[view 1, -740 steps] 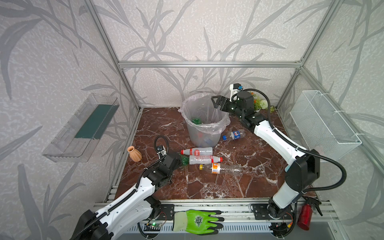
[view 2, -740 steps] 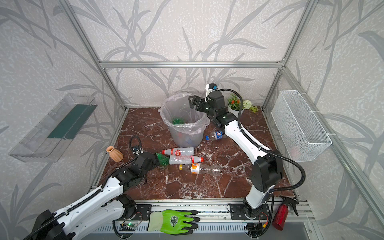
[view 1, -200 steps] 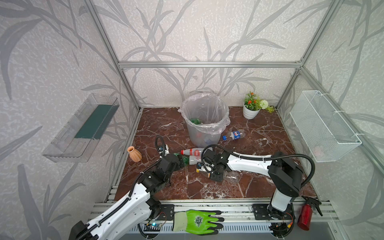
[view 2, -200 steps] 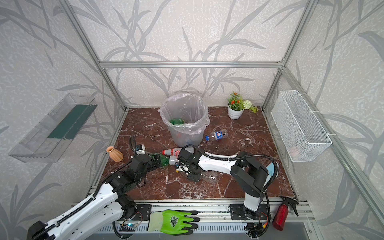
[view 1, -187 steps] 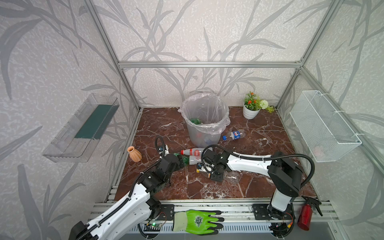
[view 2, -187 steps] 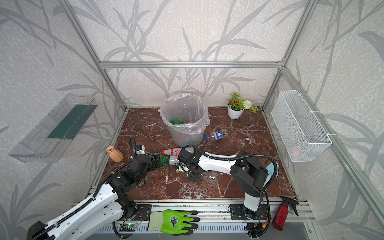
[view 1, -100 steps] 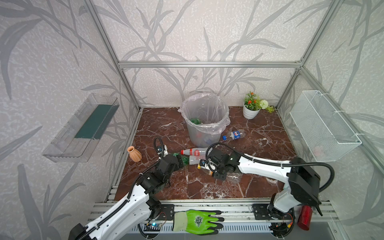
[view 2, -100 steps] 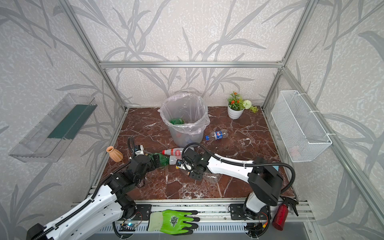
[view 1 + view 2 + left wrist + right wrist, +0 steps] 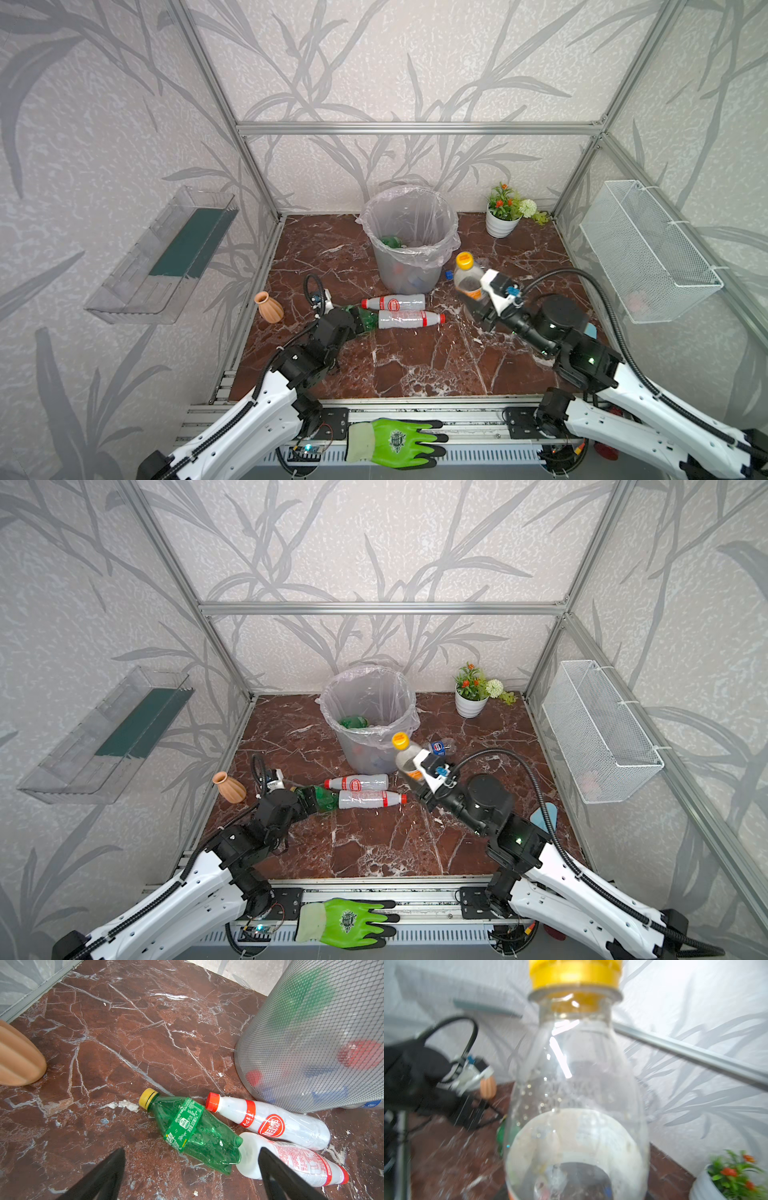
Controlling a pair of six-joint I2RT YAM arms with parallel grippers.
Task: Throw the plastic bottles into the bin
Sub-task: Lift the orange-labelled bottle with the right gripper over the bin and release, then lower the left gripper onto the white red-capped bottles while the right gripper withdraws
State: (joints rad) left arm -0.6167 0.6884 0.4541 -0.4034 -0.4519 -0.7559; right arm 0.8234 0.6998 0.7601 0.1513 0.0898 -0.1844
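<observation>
Right jaws gripped orange-label bottle (image 9: pixel 466 279), raised it upright

Right wrist view all smeared, clear bottle (image 9: pixel 575 1105) base cut off | blue-label bottle (image 9: pixel 437 747) beside bin (image 9: pixel 357 750) half hidden | bottles inside (image 9: pixel 361 1053) just blurs | vase (image 9: pixel 18 1057) clipped by edge

The floor (image 9: pixel 415 365) looks like glossy veined marble; the yellow-capped clear bottle (image 9: pixel 577 1084) and crumpled green bottle (image 9: pixel 197 1136) are shiny plastic, the bin (image 9: pixel 409 274) wears thin crinkled film, the ribbed vase (image 9: pixel 269 309) looks matt terracotta
</observation>
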